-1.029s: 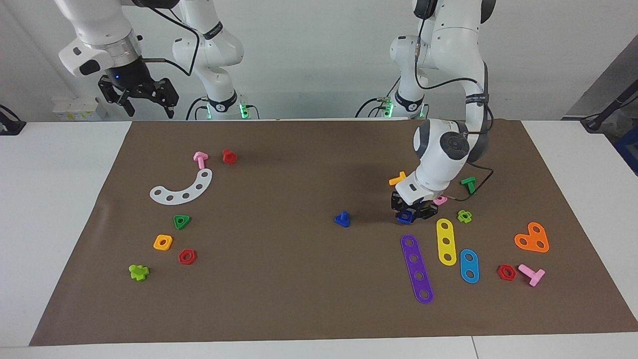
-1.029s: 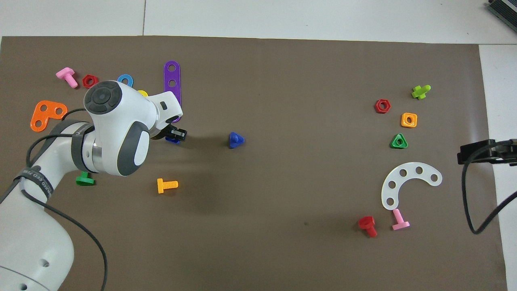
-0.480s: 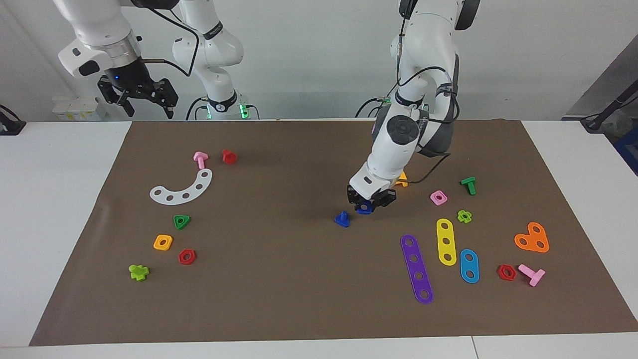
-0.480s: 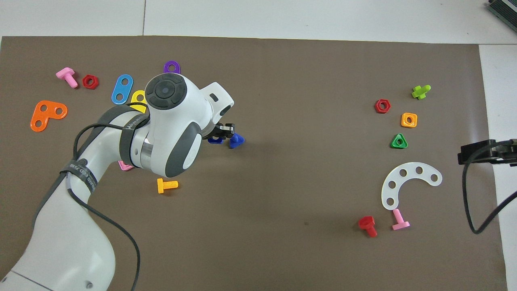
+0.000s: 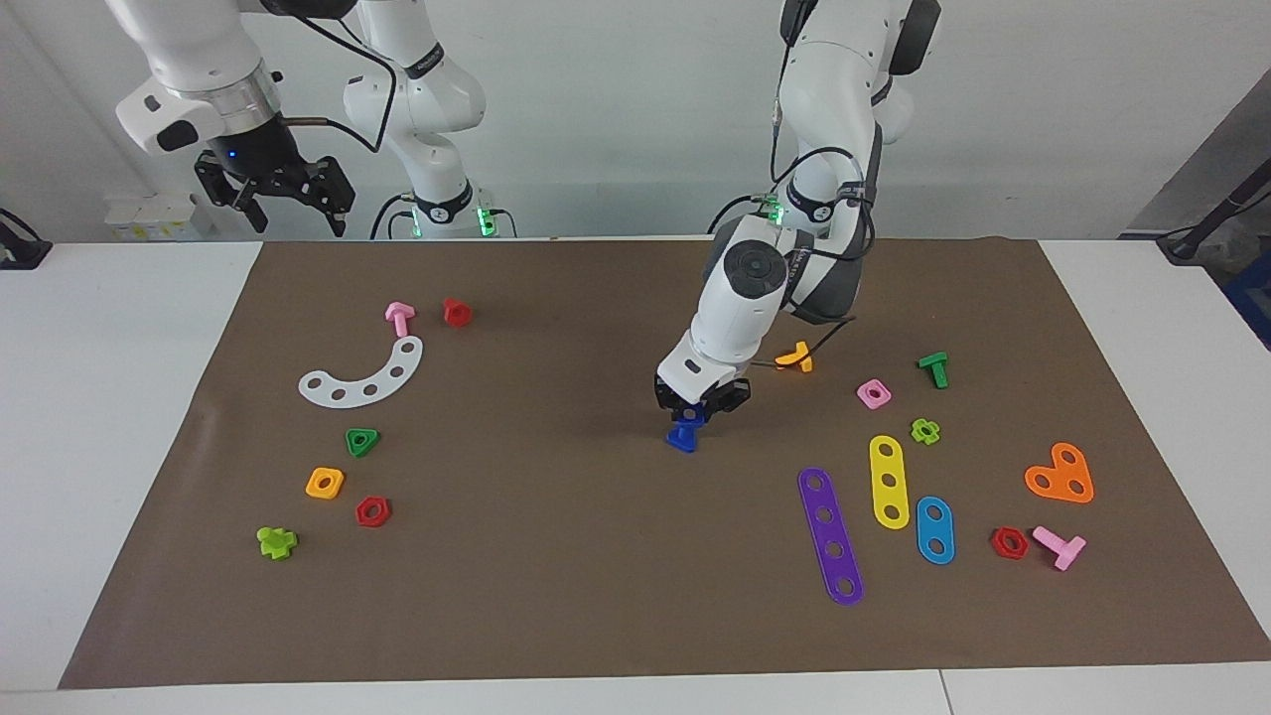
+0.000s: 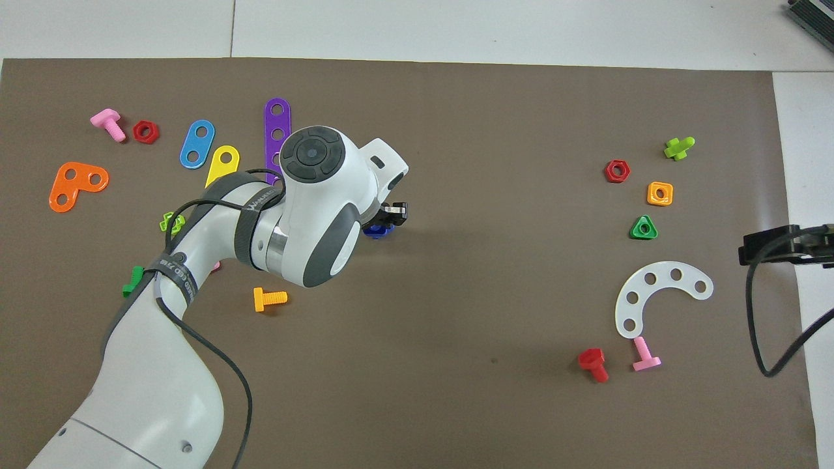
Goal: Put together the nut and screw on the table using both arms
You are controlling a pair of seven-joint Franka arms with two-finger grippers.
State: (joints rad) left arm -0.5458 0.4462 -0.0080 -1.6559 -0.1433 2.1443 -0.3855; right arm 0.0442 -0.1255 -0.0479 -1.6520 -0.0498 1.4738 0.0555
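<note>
Since the earlier frames, my left claw [image 5: 700,405] has carried the nut [image 5: 695,417] across the mat from beside the pink square nut [image 5: 873,394] to directly above the screw [image 5: 682,438].

Facing view: at frame centre the left claw is closed on the nut, which sits at the top of the screw's stem; I cannot tell whether the two are touching. The screw stands on its head on the brown mat of the counter [image 5: 596,596]. The right claw [image 5: 281,194] waits raised at the upper left of the frame, over the counter edge, fingers spread and holding nothing.

Overhead view: the left arm enters from the lower left of the frame, and its wrist housing covers most of the left claw [image 6: 389,218]. The nut [image 6: 378,229] shows as a dark-blue patch under the fingertips, just left of frame centre; the screw beneath it is hidden. The right claw [image 6: 775,245] shows at the right edge of the frame.
</note>
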